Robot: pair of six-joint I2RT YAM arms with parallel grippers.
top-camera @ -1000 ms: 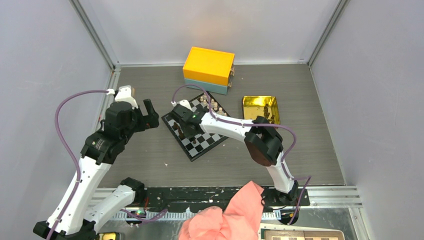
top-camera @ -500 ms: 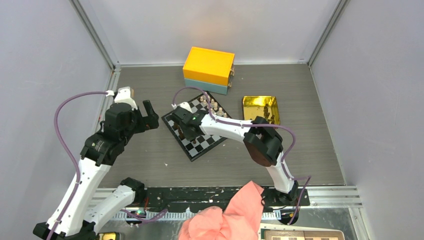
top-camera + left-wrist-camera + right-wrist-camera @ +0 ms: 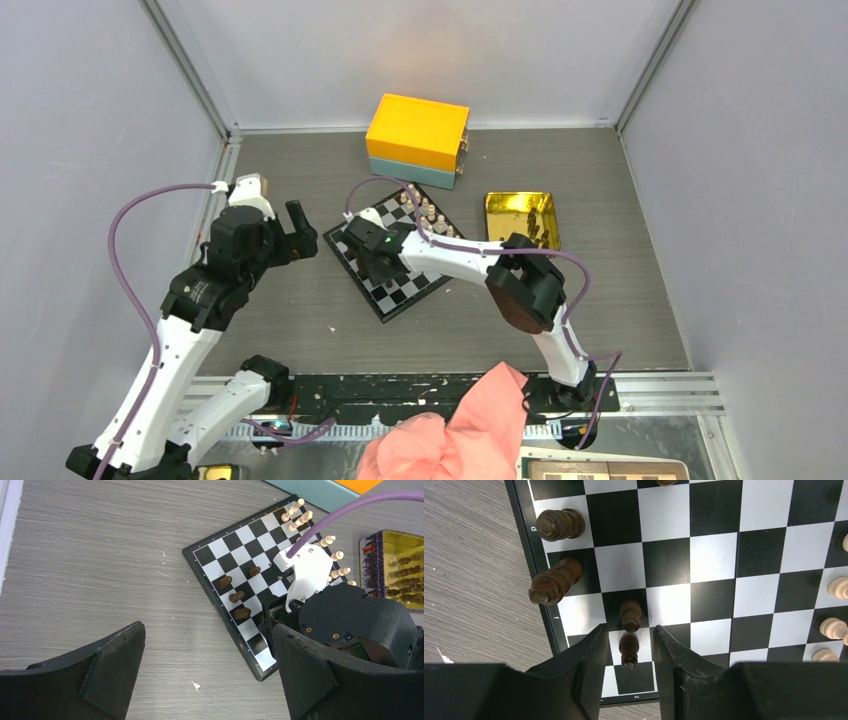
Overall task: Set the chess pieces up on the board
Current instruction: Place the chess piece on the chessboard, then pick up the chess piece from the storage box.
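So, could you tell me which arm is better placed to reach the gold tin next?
The right, probably: the right gripper is open over the board, and the gold tin sits on that arm's side; the left gripper hangs open beyond the board's opposite edge.

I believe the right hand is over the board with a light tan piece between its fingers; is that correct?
Not quite: the piece between the fingers of the right hand is dark brown, not light tan, as the right wrist view shows. The hand is over the board.

left fingers [image 3: 100, 675] spread wide, right fingers [image 3: 584, 680] slightly parted
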